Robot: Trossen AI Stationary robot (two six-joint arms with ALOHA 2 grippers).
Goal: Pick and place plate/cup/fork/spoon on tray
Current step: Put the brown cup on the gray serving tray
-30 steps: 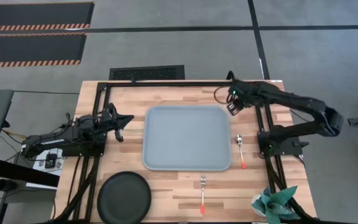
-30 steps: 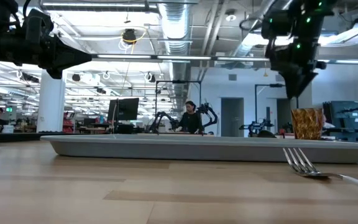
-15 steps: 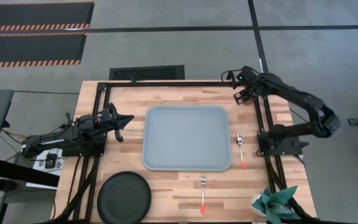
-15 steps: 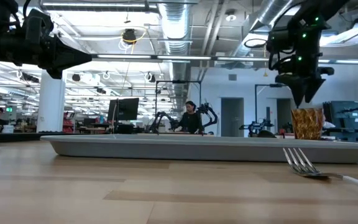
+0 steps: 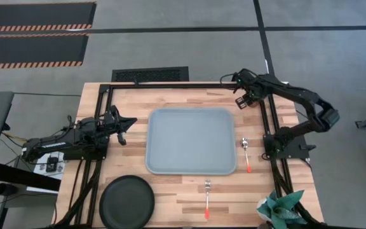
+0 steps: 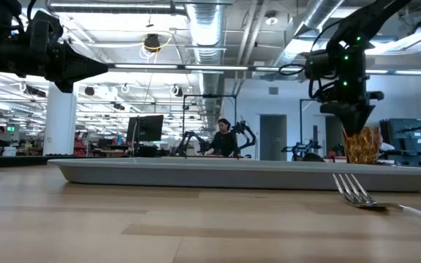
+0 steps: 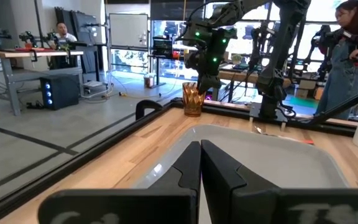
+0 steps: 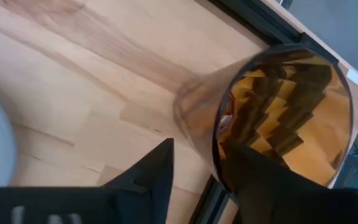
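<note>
The amber cup (image 6: 362,146) stands upright on the table at its far right corner; it also shows in the left wrist view (image 7: 192,99). My right gripper (image 5: 243,99) is open above it, pointing down, with the cup's rim (image 8: 219,155) between its two fingers. The pale blue-grey tray (image 5: 191,140) lies in the middle of the table. The black plate (image 5: 127,200) lies at the near left. The fork (image 5: 207,194) lies near the tray's near edge, and the spoon (image 5: 246,152) lies right of the tray. My left gripper (image 5: 127,123) is shut and waits left of the tray. My right gripper comes at the cup from above, pointing down. One finger (image 8: 260,180) stands inside the cup's mouth and the other finger (image 8: 151,171) outside its wall. I cannot tell whether either finger touches the glass. The cup stands on the table.
A black frame rail (image 5: 269,117) runs along the table's right side close to the cup. A green leafy object (image 5: 278,208) sits at the near right corner. A person (image 7: 347,56) stands beyond the table.
My right gripper has gone from beside the tray's far right corner toward the table's far edge and down onto the cup, turning as it went. The cup has stayed in place.
</note>
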